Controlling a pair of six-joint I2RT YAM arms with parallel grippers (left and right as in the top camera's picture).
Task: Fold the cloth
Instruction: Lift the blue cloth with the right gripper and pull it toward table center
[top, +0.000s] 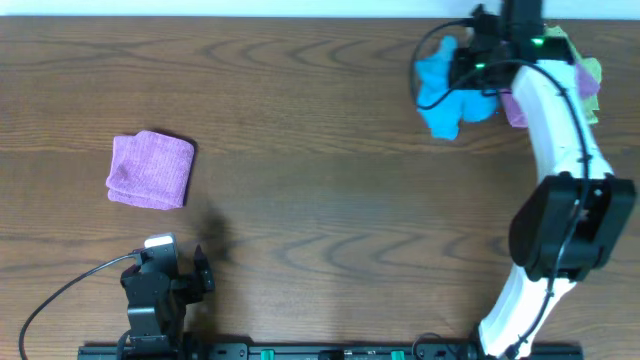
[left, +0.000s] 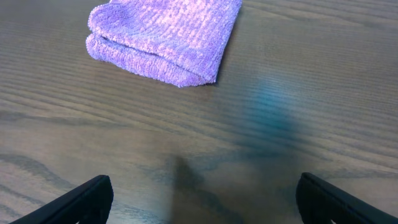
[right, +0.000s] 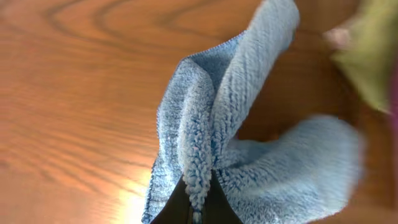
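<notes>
Your right arm (top: 550, 120) is stretched all the way out to the far right corner of the bench (top: 330, 180). Its jaws are clamped shut on the blue cloth (top: 440, 95). In the right wrist view a ridge of the terry is pinched right between the two dark tips at the bottom of the shot. The rest of it bunches up in loose loops, one going up and one off to the right. It's nowhere near flat, just a crumpled wad. I honestly can't tell from these shots whether its lower end is touching the bench.

Just beside it, mostly tucked under your right arm in the overhead view, there's a lime-green cloth (top: 592, 72) and a second purple cloth (top: 515, 108). Both sit right by the far edge. The green one also shows up blurry at the top right of the right wrist view.

Your left arm (top: 155, 295) is parked down at the near left edge. Its jaws are spread wide with nothing between them. You can see both fingertips (left: 81, 199) at the bottom corners of the left wrist view, with bare wood between. The folded purple cloth (top: 150, 170) lies a little ahead of them, neat and squared off, well apart from the blue one.
</notes>
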